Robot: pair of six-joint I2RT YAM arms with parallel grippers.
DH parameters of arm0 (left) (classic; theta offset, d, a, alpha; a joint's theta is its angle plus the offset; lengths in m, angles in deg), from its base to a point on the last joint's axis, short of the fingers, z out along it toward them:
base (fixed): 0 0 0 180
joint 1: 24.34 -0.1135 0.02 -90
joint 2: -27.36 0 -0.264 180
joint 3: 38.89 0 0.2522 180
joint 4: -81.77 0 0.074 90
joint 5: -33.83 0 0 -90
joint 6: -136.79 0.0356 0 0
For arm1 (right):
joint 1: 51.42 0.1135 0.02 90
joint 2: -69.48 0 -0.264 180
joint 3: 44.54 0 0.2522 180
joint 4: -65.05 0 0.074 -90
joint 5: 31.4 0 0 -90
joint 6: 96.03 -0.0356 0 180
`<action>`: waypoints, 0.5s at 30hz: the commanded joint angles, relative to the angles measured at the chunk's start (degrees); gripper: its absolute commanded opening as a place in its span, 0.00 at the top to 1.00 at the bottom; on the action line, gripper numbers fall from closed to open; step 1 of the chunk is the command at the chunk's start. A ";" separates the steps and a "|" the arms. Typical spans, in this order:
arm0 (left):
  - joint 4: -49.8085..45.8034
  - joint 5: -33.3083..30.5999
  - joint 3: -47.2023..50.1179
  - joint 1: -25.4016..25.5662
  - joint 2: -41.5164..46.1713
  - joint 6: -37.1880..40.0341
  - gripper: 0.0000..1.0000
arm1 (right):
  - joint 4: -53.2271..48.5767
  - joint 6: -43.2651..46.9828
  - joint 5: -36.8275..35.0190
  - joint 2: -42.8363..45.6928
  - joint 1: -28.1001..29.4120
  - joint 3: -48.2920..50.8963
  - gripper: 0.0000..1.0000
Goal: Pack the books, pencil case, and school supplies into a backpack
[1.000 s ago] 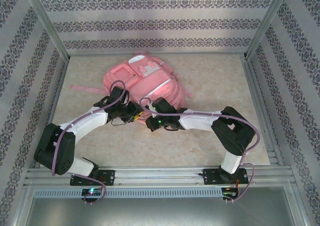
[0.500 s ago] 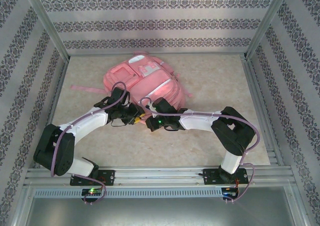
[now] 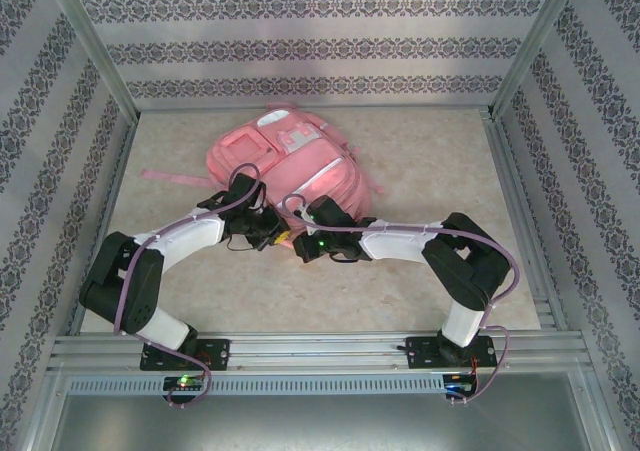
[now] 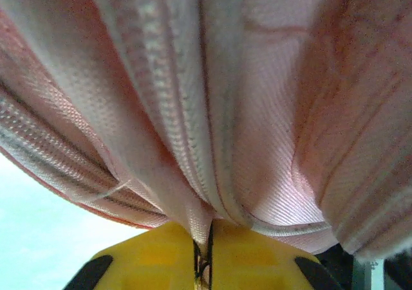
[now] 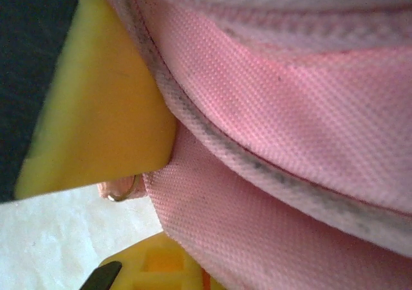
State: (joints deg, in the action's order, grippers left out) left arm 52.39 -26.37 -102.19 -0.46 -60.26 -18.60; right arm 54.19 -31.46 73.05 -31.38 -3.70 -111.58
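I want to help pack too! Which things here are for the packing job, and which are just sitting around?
For the job: the pink backpack; the left gripper, shut on its fabric; the right gripper, shut on its fabric too.
Just there: the table; the patterned walls; the metal rail in front.

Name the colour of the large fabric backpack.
The large fabric backpack is pink, shown best in the top external view.

Backpack [image 3: 290, 156] on table [image 3: 430, 171]; left gripper [image 3: 266, 230] beside right gripper [image 3: 302, 240] at its near edge
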 commanded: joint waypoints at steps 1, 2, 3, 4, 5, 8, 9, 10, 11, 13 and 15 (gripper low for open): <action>2.41 -1.69 -1.47 0.42 -0.17 0.51 0.97 | -0.08 -1.00 -0.75 2.04 -0.69 1.40 1.00; 2.68 -1.66 -1.28 0.29 -0.02 0.26 1.00 | -0.11 -0.90 -1.00 2.22 -0.78 1.59 1.00; 2.78 -1.59 -1.04 0.13 0.13 0.18 1.00 | -0.27 -0.79 -1.16 2.40 -0.79 1.75 1.00; 2.83 -1.66 -0.79 0.02 0.30 0.13 1.00 | -0.43 -0.72 -1.28 2.62 -0.83 1.95 1.00; 2.84 -1.75 -0.44 -0.28 0.56 0.06 1.00 | -0.61 -0.67 -1.37 2.85 -0.94 2.20 1.00; 2.94 -1.73 0.34 -1.10 1.25 -0.17 1.00 | -0.79 -0.61 -1.95 3.93 -1.27 3.61 1.00; 2.86 -1.81 0.56 -1.38 1.51 -0.16 1.00 | -0.79 -0.66 -2.09 4.28 -1.33 4.12 1.00; 2.78 -1.85 0.81 -1.68 1.72 -0.14 1.00 | -0.79 -0.72 -2.15 4.79 -1.46 4.82 1.00; 2.61 -1.75 1.00 -1.98 2.05 -0.02 1.00 | -0.79 -0.70 -2.24 5.23 -1.65 5.38 1.00; 2.24 -1.81 1.28 -2.33 2.49 0.25 1.00 | -0.79 -0.68 -2.50 6.09 -1.77 6.52 1.00; 1.62 -1.99 1.18 -2.67 2.91 0.60 1.00 | -0.79 -0.72 -2.58 6.99 -2.05 7.72 1.00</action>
State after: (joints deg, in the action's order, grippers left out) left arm 53.22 -25.74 -101.66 -1.31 -59.12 -18.62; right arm 54.62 -31.64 72.40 -26.55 -4.84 -106.05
